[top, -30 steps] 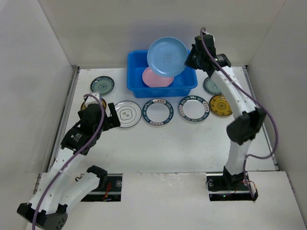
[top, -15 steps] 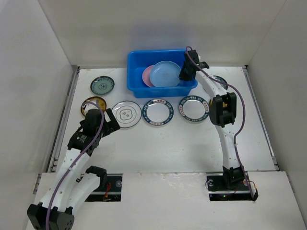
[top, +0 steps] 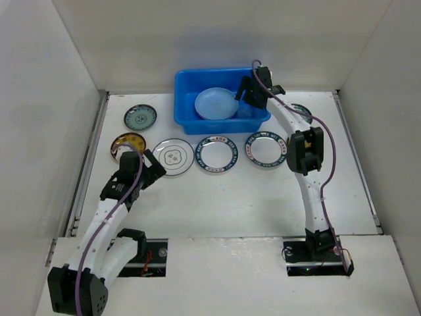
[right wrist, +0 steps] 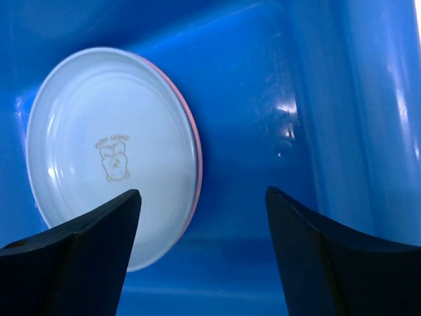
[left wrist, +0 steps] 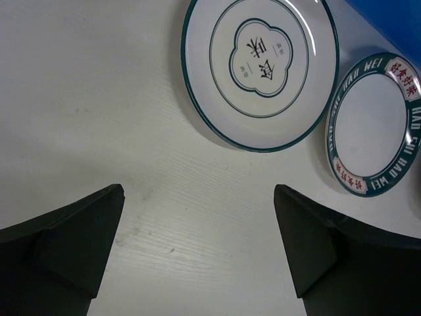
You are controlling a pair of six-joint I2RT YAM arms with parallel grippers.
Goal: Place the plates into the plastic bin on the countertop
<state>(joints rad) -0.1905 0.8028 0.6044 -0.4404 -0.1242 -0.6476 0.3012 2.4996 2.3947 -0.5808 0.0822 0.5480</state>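
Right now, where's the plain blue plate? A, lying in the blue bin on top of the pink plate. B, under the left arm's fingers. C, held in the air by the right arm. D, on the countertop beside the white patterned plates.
A: the blue plate lies inside the plastic bin, the pink plate peeking out beneath it, and the right arm's fingers stand open with nothing between them.

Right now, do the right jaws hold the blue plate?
No, the jaws stand open, clear of the blue plate lying in the bin.
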